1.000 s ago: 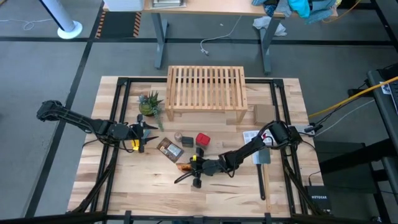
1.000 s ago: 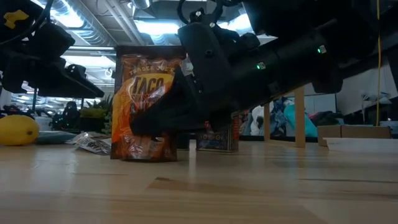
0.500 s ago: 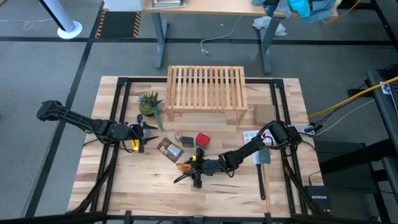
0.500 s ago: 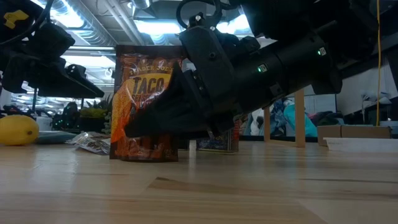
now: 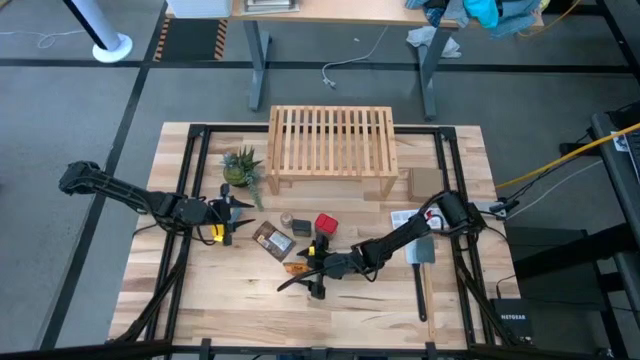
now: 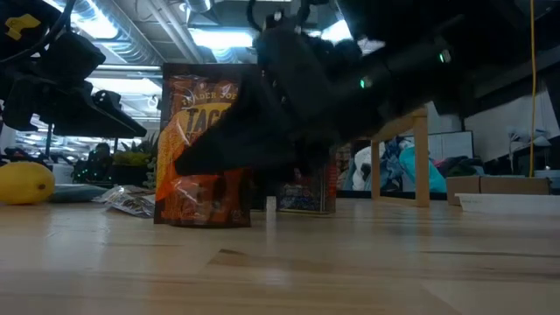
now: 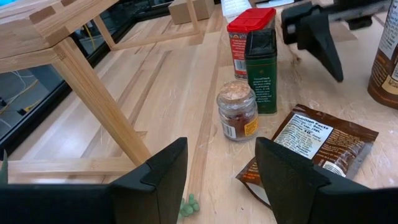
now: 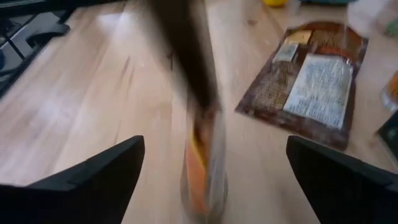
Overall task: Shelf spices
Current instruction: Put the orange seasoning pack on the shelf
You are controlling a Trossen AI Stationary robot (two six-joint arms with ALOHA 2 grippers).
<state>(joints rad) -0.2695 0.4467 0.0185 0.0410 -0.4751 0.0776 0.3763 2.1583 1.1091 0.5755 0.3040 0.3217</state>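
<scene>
An orange spice packet (image 6: 203,149) stands upright on its bottom edge on the table, between the wide-apart fingers of my open right gripper (image 5: 305,272); it shows blurred in the right wrist view (image 8: 202,162). A second packet (image 7: 311,146) lies flat. The small jar (image 7: 237,111), the dark box (image 7: 260,71) and the red tin (image 7: 244,37) stand together on the table. The light-wood shelf (image 5: 331,145) stands behind them with its top bare. My left gripper (image 7: 221,186) hovers open, left of the spices, with nothing between its fingers.
A small green potted plant (image 5: 241,167) stands by the shelf's left leg. A yellow round toy (image 6: 24,182) lies near my left gripper. A cardboard box (image 5: 425,182), papers and a brush (image 5: 421,250) sit at the right. The near half of the table is bare wood.
My right gripper has opened wide and let go of the orange packet. The packet stays upright on the table where it was.
</scene>
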